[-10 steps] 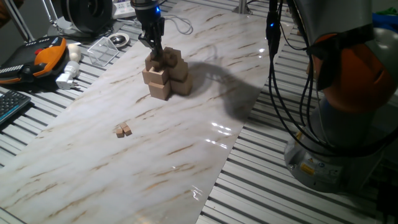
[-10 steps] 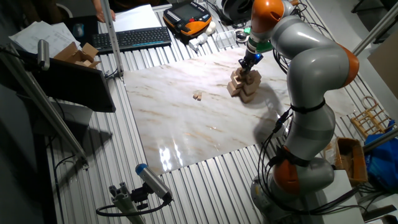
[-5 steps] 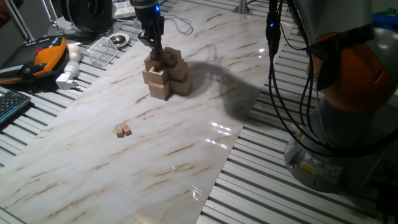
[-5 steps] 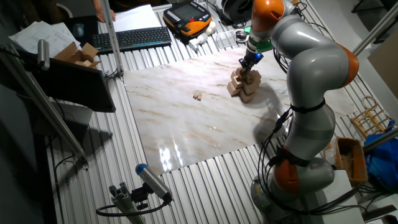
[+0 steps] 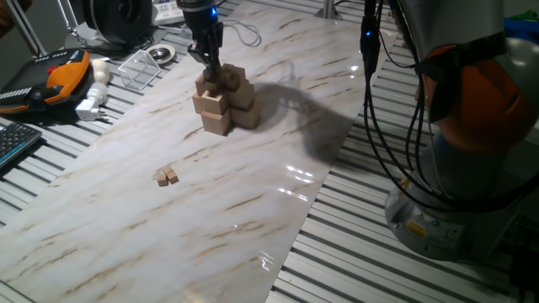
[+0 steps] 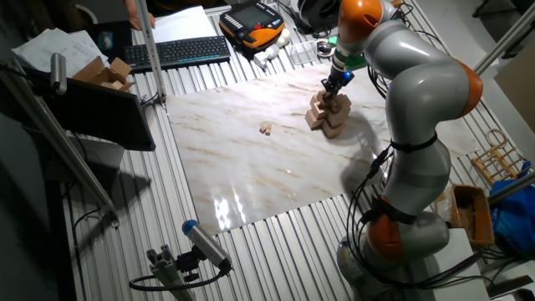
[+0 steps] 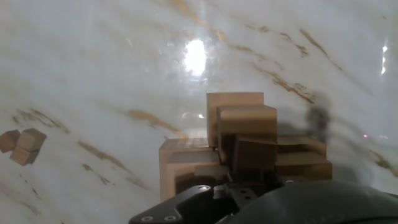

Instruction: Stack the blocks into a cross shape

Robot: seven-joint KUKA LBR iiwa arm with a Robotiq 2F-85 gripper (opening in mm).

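The cross shape (image 5: 223, 99) is a tiered pile of tan wooden cubes at the far middle of the marble board, also seen as the pile (image 6: 328, 112) and, from above, the pile (image 7: 249, 140). My gripper (image 5: 211, 74) points down onto its top tier, its fingers close together; from the other side the gripper (image 6: 333, 86) sits at the same spot. A shadowed cube (image 7: 255, 154) lies right under the hand. The fingers apparently grip it. Two tiny blocks (image 5: 167, 176) lie together on the board, apart from the pile; they show as blocks (image 6: 265, 129) and blocks (image 7: 22, 146).
A keyboard (image 6: 180, 52), an orange-black pendant (image 5: 59, 77), a white plug (image 5: 91, 105) and clear plastic parts (image 5: 143, 66) lie beyond the board's far edge. The arm's base and cables (image 5: 459, 160) stand at the right. Slatted metal table (image 5: 354, 261) surrounds the board.
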